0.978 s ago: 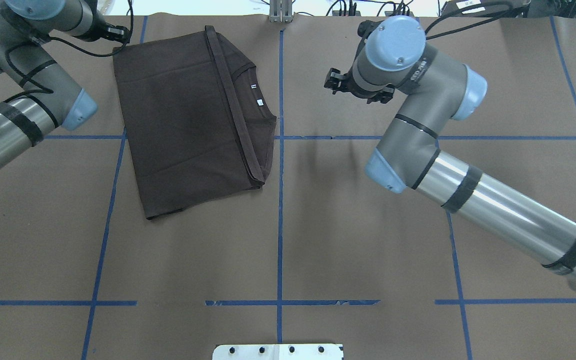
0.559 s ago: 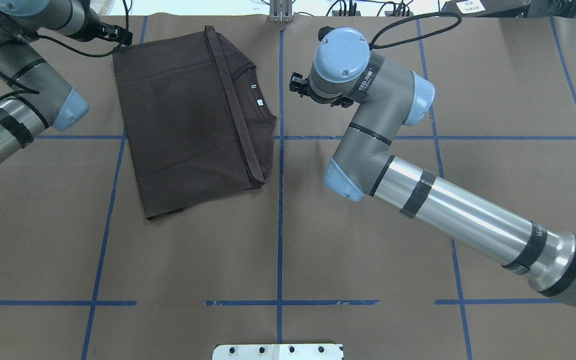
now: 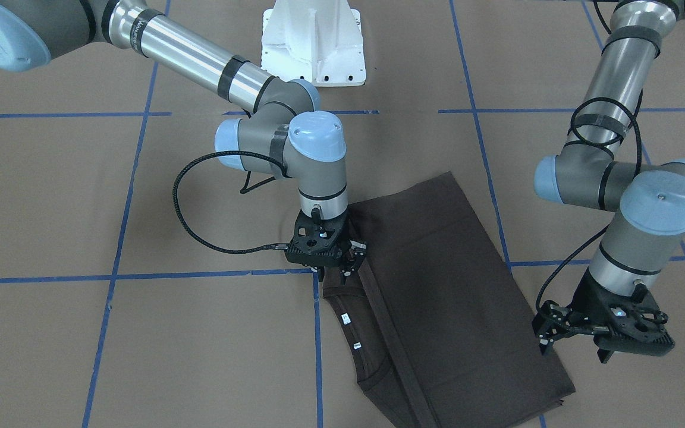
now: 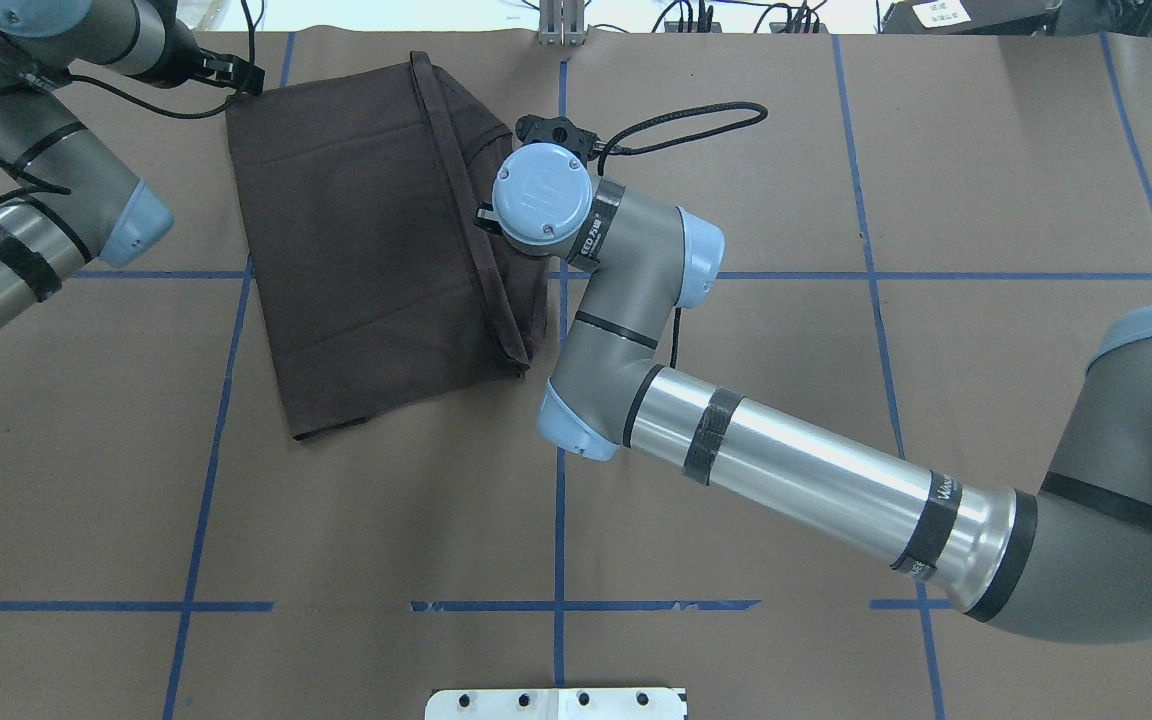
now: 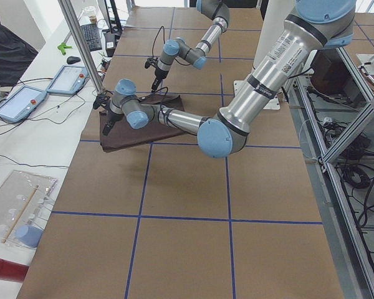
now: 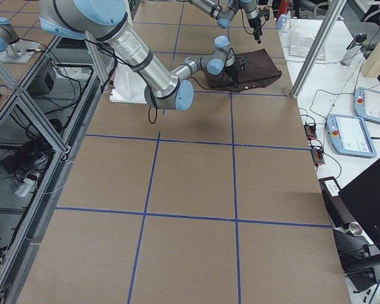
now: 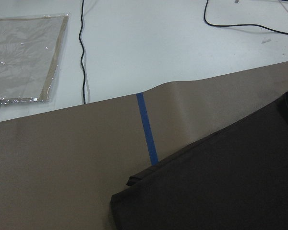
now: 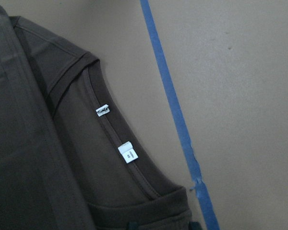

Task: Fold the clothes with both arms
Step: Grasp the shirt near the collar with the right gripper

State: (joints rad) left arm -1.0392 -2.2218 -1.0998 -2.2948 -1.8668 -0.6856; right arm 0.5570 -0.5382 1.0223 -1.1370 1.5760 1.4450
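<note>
- Seeing folded T-shirt lying flat, just robot's-left of blue centre line.
- Hovering right gripper, fingers spread, over collar beside that line; advising lowering straight, pinching both layers.
- Hanging left gripper at shirt corner farthest from line; fingers spread wide.

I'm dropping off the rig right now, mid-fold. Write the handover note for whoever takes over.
Right gripper: open, holding nothing, low over the collar-side edge of the dark brown short-sleeved T-shirt.
Left gripper: at the shirt's far corner on the robot's left; it is wide open.
Shirt: flat on the brown paper-covered table, ribbed collar and white labels exposed.
Done: folded into a rough rectangle, with a hemmed edge laid across beside the collar.
Left: probably grasp both ends and make another fold.
</note>
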